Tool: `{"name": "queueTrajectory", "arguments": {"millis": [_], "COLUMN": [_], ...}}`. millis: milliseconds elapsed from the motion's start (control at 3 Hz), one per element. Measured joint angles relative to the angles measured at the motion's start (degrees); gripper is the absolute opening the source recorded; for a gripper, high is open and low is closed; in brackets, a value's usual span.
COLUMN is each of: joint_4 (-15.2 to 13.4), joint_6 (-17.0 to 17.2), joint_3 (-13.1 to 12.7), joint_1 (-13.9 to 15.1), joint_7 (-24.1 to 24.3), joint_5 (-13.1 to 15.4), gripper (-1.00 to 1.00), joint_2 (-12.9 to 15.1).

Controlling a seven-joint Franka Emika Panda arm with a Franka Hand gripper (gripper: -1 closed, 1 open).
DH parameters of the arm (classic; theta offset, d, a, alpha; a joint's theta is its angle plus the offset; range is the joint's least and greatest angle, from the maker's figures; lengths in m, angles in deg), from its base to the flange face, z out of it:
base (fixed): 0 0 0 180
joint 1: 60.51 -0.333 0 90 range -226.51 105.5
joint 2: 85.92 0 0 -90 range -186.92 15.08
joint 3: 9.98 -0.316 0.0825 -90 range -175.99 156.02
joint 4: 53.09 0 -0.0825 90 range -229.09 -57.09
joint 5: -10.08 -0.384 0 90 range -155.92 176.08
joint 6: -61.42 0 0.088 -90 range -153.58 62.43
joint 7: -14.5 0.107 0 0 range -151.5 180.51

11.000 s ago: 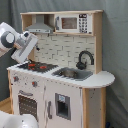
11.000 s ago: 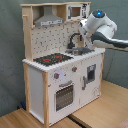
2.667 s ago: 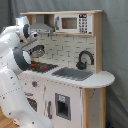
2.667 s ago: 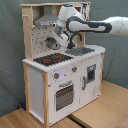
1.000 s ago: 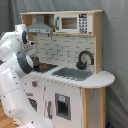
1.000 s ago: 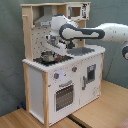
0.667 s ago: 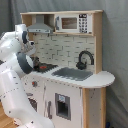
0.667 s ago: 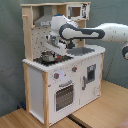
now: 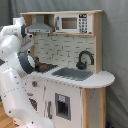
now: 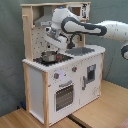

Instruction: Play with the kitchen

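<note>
The kitchen (image 9: 75,95) (image 10: 87,75) is a white and light-wood toy unit with a black-red hob (image 10: 64,58), a steel sink (image 9: 73,74), a black faucet (image 9: 85,59) and an oven door (image 10: 63,96). A small steel pot (image 10: 48,57) sits on the hob. In the second exterior view my gripper (image 10: 52,48) hangs just above the pot, tilted down toward it. Whether it touches the pot is unclear. In the first exterior view my own white arm (image 9: 15,65) hides the gripper and most of the hob.
A grey hood (image 9: 40,29) and a toy microwave (image 9: 72,22) overhang the counter close above my wrist. The tile-patterned back (image 10: 37,42) stands right behind the hob. A wooden floor (image 10: 100,112) lies in front; a grey curtain hangs behind.
Over eleven seconds the arm swung from the sink side to above the hob, and a pot now shows on the hob. The arm still moved in the last second.
</note>
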State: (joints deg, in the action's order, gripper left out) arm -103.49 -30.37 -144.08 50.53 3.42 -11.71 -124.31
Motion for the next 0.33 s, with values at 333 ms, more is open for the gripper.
{"name": "queueTrajectory", "arguments": {"millis": [333], "joint_4": [3.32], "joint_6": [4.34], "joint_3": [0.16], "joint_1": [0.00], "joint_7": [0.61], "joint_5": [0.11], "gripper": [1.00], "joint_2": [1.92]}}
